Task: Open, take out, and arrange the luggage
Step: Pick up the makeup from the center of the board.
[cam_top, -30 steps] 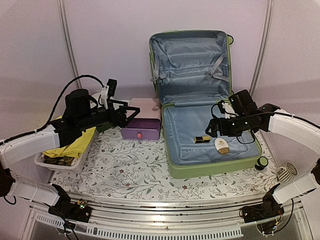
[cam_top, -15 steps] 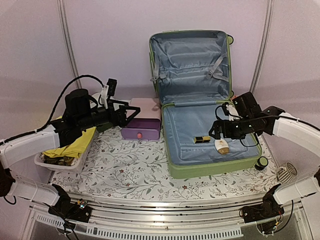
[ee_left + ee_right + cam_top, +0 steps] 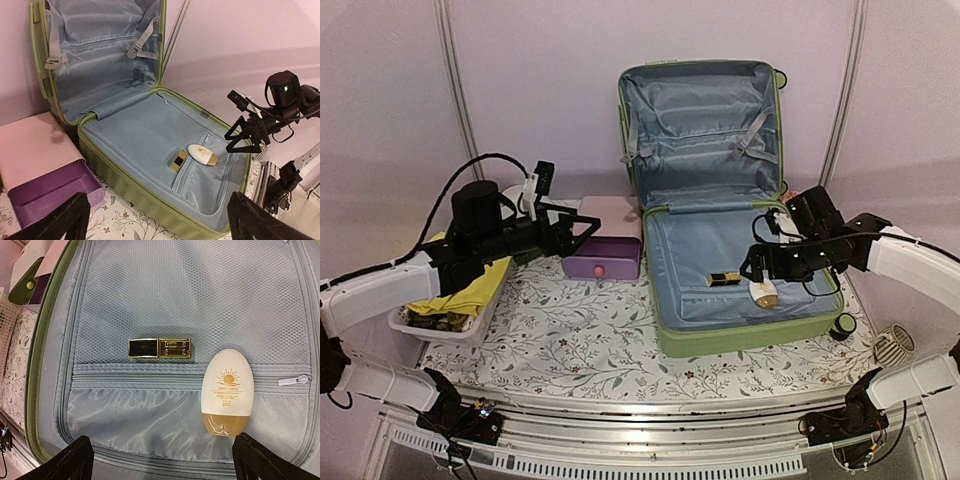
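Note:
The luggage [image 3: 740, 338], a light-green hard-shell suitcase, lies open at the back right with its lid upright against the wall. On its grey-blue lining [image 3: 200, 295] lie a gold-and-black lipstick case [image 3: 159, 348] and a white oval bottle with a gold cap [image 3: 226, 390]. My right gripper [image 3: 757, 268] hovers open just above the bottle, with nothing between its fingers [image 3: 75, 460]. My left gripper [image 3: 582, 228] stands open and empty to the left of the suitcase, over the purple drawer box. The left wrist view shows the suitcase [image 3: 130, 190], both small items and the right gripper [image 3: 243, 137].
A purple drawer box with a pink top [image 3: 603, 255] sits against the suitcase's left side, its drawer pulled out. A white basket holding yellow cloth [image 3: 460, 290] is at the left edge. A small dark round item [image 3: 844, 325] and a white slatted piece [image 3: 893, 345] lie right of the suitcase.
My right gripper has shifted slightly, staying open over the white bottle. The left arm has not moved.

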Action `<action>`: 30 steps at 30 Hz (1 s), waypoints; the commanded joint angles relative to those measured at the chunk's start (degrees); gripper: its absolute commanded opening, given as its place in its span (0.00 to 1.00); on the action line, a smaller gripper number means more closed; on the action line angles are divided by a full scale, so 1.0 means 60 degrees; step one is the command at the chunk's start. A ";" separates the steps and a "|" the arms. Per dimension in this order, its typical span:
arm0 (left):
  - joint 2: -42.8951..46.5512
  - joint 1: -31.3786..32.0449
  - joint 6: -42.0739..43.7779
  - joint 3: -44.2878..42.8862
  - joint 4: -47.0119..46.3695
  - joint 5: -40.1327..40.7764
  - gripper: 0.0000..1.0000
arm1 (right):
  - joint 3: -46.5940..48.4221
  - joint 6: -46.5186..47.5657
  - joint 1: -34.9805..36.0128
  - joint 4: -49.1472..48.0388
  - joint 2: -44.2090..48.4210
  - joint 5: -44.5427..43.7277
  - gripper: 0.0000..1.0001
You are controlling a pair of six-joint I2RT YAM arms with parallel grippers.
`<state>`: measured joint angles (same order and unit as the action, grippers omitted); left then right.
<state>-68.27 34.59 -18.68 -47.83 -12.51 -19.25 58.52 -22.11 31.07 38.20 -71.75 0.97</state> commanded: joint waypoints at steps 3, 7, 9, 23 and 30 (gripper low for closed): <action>0.0103 -0.0023 -0.0022 0.0174 -0.0081 0.0036 0.98 | 0.0121 -0.0027 -0.0029 0.0199 -0.0320 0.0654 0.99; -0.0040 -0.0023 -0.0043 0.0198 -0.0035 0.0195 0.98 | 0.0213 0.0086 -0.0029 0.0138 -0.0835 0.1027 0.99; -0.0181 -0.0023 -0.0029 0.0126 0.0021 0.0162 0.98 | 0.0258 0.0171 -0.0029 0.0053 -0.1140 0.1316 0.99; -0.0857 -0.0023 0.0197 -0.0365 0.0155 -0.0071 0.98 | 0.1489 0.0627 -0.0007 -0.0448 -0.3220 0.0457 0.99; -0.0722 -0.0018 0.0198 -0.0257 0.0155 -0.0002 0.98 | 0.2449 0.0862 -0.0007 -0.0404 -0.4399 0.0384 0.99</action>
<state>-73.12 34.59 -18.04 -48.42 -11.64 -18.85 70.70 -18.04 31.07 36.86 -95.42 4.43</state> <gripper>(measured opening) 0.983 0.990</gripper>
